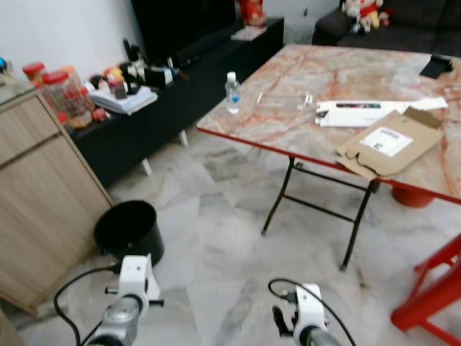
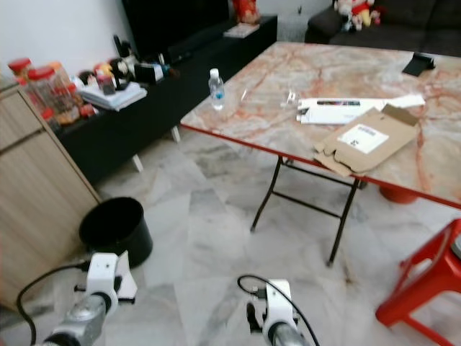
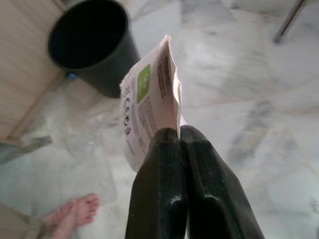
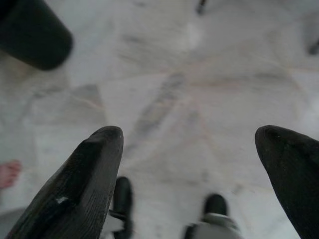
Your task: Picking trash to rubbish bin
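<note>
My left gripper (image 3: 178, 130) is clamped on a printed paper wrapper (image 3: 148, 99), held above the marble floor (image 1: 216, 245) near the black rubbish bin (image 3: 92, 42), which stands against the wooden cabinet (image 1: 39, 202). My right gripper (image 4: 192, 149) hangs spread wide over bare floor.

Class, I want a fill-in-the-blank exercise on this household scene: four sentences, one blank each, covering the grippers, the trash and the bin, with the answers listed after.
1. The left gripper is shut on a ____ packet.
2. The right gripper hangs ____ above the floor.
3. The rubbish bin is coloured ____.
4. A water bottle stands upright on the ____.

Missing words: paper; open; black; table
</note>
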Available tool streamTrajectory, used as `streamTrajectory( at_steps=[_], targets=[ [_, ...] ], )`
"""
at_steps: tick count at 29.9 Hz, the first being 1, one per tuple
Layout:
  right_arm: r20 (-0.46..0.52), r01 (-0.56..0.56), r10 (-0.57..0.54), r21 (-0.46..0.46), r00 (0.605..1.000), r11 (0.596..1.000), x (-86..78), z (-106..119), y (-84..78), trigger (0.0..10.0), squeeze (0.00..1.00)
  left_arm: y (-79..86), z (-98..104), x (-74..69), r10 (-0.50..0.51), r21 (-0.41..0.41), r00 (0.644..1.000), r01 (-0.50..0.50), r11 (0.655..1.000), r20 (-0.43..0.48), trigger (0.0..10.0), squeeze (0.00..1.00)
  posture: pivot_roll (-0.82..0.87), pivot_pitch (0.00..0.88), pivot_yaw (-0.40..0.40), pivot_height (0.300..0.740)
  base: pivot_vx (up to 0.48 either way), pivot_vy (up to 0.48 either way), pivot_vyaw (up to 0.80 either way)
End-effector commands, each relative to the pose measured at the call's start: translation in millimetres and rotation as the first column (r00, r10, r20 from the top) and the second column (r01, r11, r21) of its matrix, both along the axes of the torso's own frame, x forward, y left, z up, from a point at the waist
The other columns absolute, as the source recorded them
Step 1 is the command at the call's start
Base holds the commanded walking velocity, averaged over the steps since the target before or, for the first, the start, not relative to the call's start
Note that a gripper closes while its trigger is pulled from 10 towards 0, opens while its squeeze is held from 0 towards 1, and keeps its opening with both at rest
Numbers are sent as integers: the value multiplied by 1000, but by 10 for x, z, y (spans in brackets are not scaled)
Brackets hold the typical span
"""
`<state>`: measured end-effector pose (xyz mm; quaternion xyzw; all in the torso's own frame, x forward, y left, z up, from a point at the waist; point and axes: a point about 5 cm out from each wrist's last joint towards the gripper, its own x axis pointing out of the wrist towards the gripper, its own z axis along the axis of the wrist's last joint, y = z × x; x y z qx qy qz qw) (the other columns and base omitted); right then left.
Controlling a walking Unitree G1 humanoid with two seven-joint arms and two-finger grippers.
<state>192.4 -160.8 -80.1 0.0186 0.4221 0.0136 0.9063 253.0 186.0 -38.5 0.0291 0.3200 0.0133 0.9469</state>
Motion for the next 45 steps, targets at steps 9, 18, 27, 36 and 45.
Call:
streamTrajectory(
  at_steps=[9,18,27,36,45],
  targets=[
    [15,2,-2,11,1000,1000,26,12,84,10000,0,114,24,9,-2,50,1000,2,999,1,10000,0,12,0,116,740,243,0,590],
    [-2,48,-48,35,999,998,-17,-12,72,10000,0,99,27,14,-11,59,1000,11,998,5,10000,0,9,0,122,740,263,0,72],
    [-5,40,-40,27,999,999,-14,-11,68,10000,0,97,32,19,-12,65,1000,11,998,9,10000,0,19,0,120,740,276,0,0],
    [-4,1,-1,18,1000,1000,-1,-6,110,10000,0,85,27,15,-15,65,1000,15,998,8,10000,0,23,0,113,740,287,0,442],
    [-11,18,-18,29,1000,999,-14,-14,96,10000,0,78,26,13,-12,64,1000,11,998,12,10000,0,25,0,104,740,299,0,46]
  ],
)
